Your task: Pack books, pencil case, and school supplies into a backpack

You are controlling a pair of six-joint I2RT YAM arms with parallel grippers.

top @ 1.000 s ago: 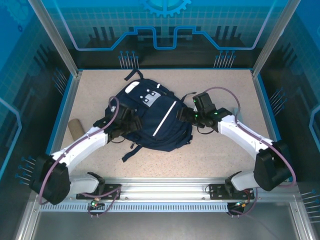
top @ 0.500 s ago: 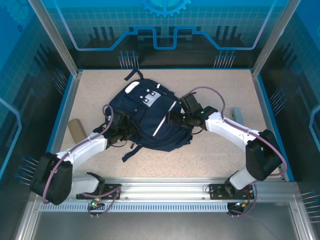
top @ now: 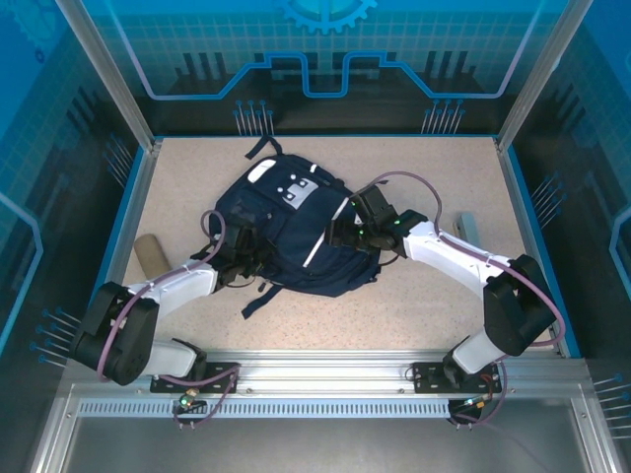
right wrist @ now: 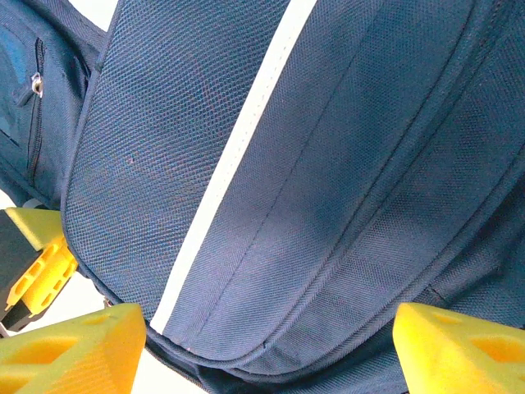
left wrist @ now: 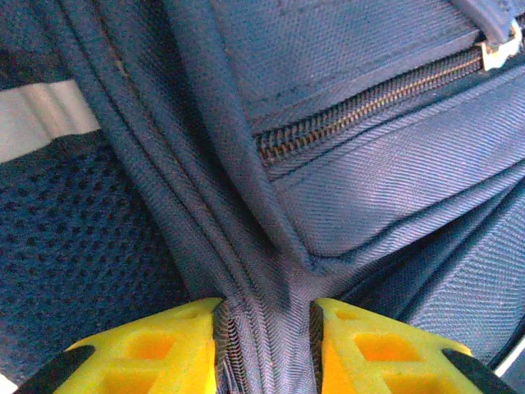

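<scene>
— In the middle of the speckled table (top: 424,296), what is seen?

— The backpack (top: 296,232) is laid flat there, its white-and-grey patch (top: 294,192) turned up and toward the far side. Its white stripe (top: 327,234) is seen running diagonally across the navy cloth.

— And where is the left gripper (top: 240,254) placed?

— It is pressed against the backpack's left flank. In the left wrist view the left gripper (left wrist: 264,353) is seen drawn in close: a raised ridge of navy fabric with a seam is pinched between the two yellow fingertips (left wrist: 148,349), and both pads are touched by the cloth. A closed zipper (left wrist: 369,103) is seen just above that fold.

— How is the right gripper (top: 338,235) held?

— It is set over the backpack's right side, beside the stripe. In the right wrist view the right gripper (right wrist: 271,353) is spread wide, one yellow pad at each lower corner, and nothing is clasped. The striped panel is spanned by the gap; whether the cloth is touched by the pads cannot be told.

— Is the pencil case (top: 148,254) found anywhere?

— It is laid near the table's left edge, well apart from the backpack. A slim grey object (top: 467,227) is seen by the right edge; what it is cannot be told.
</scene>
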